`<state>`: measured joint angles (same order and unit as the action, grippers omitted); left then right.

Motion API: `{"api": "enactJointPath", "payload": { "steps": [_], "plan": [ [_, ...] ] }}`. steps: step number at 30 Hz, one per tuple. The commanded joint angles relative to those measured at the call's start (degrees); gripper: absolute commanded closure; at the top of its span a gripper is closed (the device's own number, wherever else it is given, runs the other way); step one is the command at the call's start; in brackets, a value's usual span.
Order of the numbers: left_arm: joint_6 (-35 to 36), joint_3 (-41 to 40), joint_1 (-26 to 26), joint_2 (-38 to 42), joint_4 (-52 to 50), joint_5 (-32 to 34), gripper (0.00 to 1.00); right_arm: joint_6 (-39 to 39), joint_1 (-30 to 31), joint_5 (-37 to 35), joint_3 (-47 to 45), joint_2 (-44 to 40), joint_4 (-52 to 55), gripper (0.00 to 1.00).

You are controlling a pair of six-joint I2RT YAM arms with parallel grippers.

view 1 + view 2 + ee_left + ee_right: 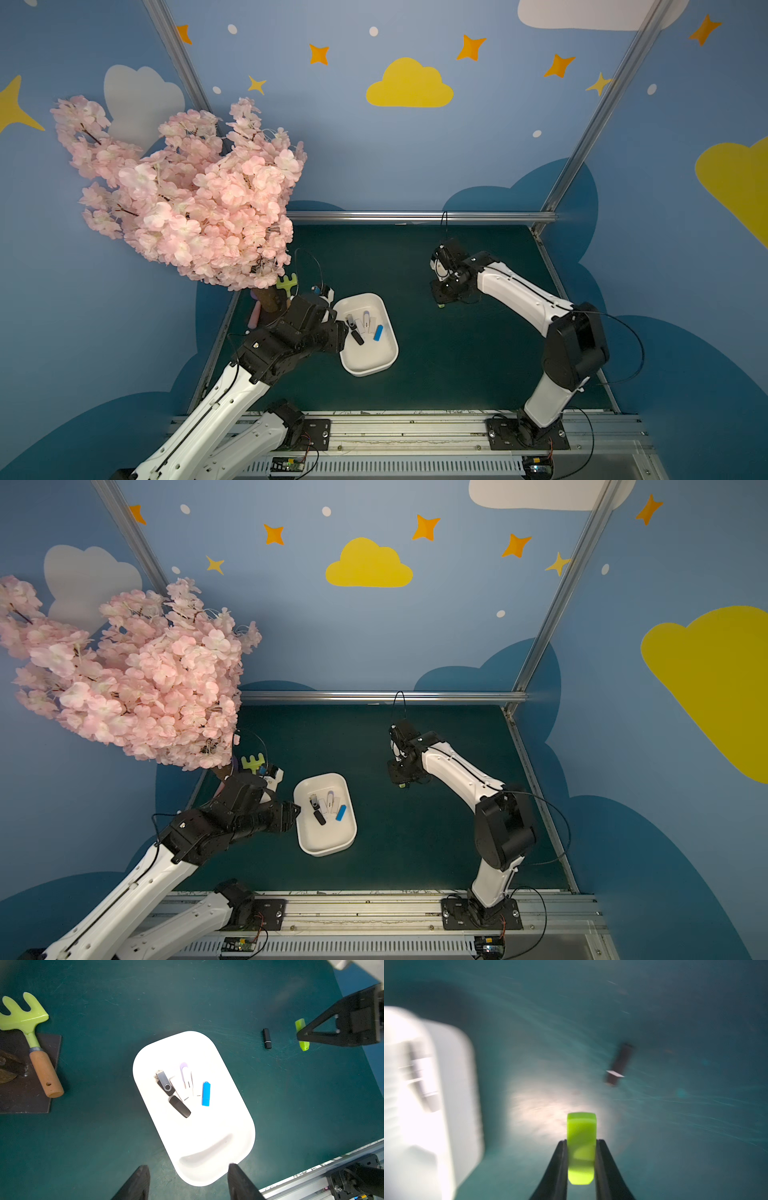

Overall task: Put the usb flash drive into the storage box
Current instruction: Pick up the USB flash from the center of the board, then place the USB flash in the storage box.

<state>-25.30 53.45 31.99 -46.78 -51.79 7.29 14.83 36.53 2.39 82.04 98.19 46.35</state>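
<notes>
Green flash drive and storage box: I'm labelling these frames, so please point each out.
green flash drive point(581, 1147): right wrist view, middle of its body.
storage box point(207, 1132): left wrist view, bare floor.

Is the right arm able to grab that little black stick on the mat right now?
Probably not yet: the right tool is shut on the green stick. The black stick itself lies uncovered nearby.

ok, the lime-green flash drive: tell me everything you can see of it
The lime-green flash drive is a short, glossy, plastic-looking stick with a rounded end. It is clamped between the black fingers of the right hand, its tip poking past them. It is over the green mat, outside the storage box, near a black drive. Whether it touches the mat is unclear.
</notes>
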Motion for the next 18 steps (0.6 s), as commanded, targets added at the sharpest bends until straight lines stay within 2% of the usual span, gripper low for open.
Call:
{"api": "enactJointPath", "payload": {
  "steps": [1,4,8,18],
  "plan": [
    [-0.06,-0.56,-0.53,0.67,0.02,0.34,0.37,3.63,5.67,7.53,0.14,-1.38,-2.73,0.82],
    [-0.27,-0.80,-0.52,0.91,0.05,0.46,0.37,5.72,11.84,8.38,3.12,0.02,-4.21,0.82],
    [-0.11,-0.83,-0.53,0.64,0.11,0.37,0.36,7.20,17.70,7.91,7.83,6.04,-5.40,0.82],
    [-0.24,-0.88,-0.61,0.90,-0.02,1.05,0.36,8.30,22.82,1.69,14.84,18.46,-3.90,0.79]
  ]
}}
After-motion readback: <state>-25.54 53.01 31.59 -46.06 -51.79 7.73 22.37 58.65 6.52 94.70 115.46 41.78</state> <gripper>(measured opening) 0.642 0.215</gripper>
